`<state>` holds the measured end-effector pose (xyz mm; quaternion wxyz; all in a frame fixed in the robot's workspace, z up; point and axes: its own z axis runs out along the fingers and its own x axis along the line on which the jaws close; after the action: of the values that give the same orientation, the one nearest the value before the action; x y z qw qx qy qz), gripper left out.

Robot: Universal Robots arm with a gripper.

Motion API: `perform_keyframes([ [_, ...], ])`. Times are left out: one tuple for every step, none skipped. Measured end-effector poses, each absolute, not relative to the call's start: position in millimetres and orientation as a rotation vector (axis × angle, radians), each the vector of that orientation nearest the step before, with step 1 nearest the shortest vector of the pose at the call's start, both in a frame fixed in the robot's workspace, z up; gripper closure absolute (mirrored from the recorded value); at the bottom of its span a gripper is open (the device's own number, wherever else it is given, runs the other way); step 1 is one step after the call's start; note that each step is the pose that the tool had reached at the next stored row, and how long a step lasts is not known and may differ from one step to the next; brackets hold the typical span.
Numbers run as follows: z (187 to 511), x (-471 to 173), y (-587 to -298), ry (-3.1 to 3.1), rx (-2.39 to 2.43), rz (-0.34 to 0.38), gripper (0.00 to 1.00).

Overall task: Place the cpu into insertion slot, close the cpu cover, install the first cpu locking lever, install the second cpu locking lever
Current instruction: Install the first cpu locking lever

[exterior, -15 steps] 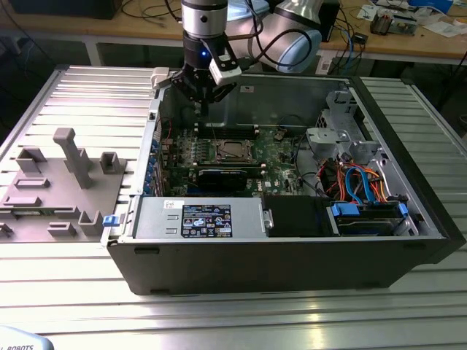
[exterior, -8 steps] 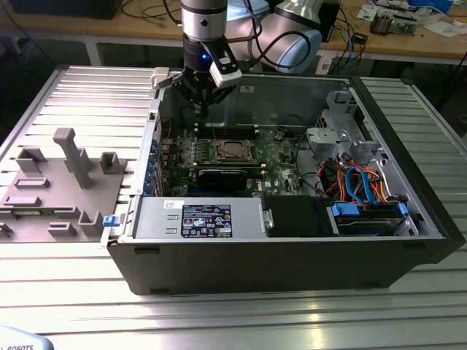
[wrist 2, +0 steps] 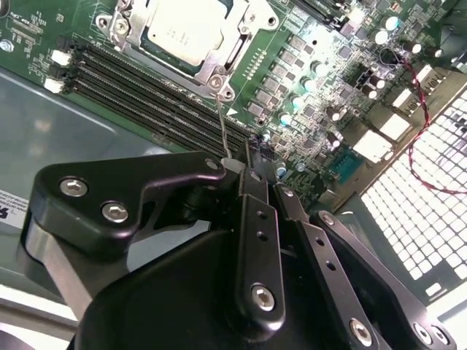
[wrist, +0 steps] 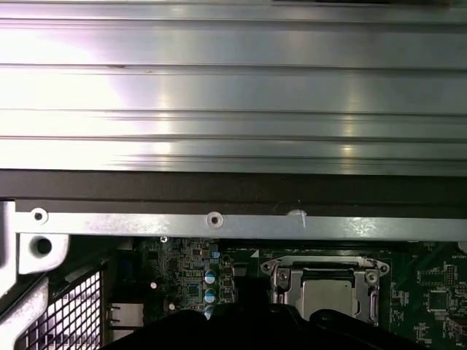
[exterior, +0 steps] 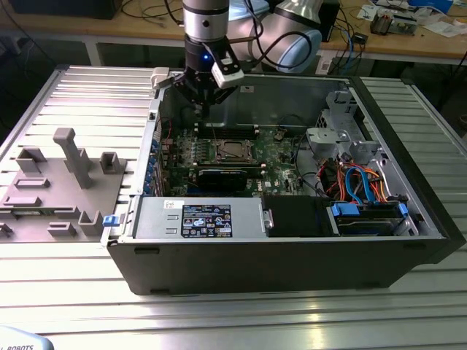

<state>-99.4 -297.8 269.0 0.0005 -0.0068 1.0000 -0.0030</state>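
Observation:
On the green motherboard, the insertion slot (exterior: 232, 150) holds the cpu (wrist 2: 182, 33), whose silver top also shows in the first wrist view (wrist: 327, 297). The cpu cover (wrist 2: 244, 44) lies flat around it as a metal frame (wrist: 286, 281). From a corner of the socket, a thin wire locking lever (wrist 2: 222, 124) rises up to my gripper (wrist 2: 237, 164). The fingers are closed together on the lever's upper end. In the exterior view the gripper (exterior: 203, 102) hangs above the board near the case's back wall, behind the socket.
Long memory slots (wrist 2: 146, 95) run beside the socket. A black card (exterior: 222, 179), a power supply (exterior: 197, 219) and coloured cables (exterior: 357, 182) occupy the open case. A grey parts fixture (exterior: 51, 189) sits on the ribbed table at the exterior view's left.

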Motion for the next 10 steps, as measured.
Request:
perform_keyframes([
  [269.0, -98.8, -297.9, 3.140, -0.021, -0.009, 0.89],
  [269.0, -98.6, -297.9, 3.140, -0.021, -0.009, 0.89],
  [269.0, -98.5, -297.9, 3.140, -0.021, -0.009, 0.89],
  [268.9, -98.1, -297.9, 3.140, -0.021, -0.009, 0.89],
  [268.9, -97.9, -297.9, 3.140, -0.021, -0.009, 0.89],
  [268.9, -97.7, -297.8, 3.140, -0.021, -0.009, 0.89],
  [268.8, -97.5, -297.9, 3.140, -0.021, -0.009, 0.89],
  [268.8, -97.3, -297.9, 3.140, -0.021, -0.009, 0.89],
  [268.8, -97.2, -297.8, 3.140, -0.021, -0.009, 0.89],
  [268.7, -97.0, -297.9, 3.140, -0.021, -0.009, 0.89],
])
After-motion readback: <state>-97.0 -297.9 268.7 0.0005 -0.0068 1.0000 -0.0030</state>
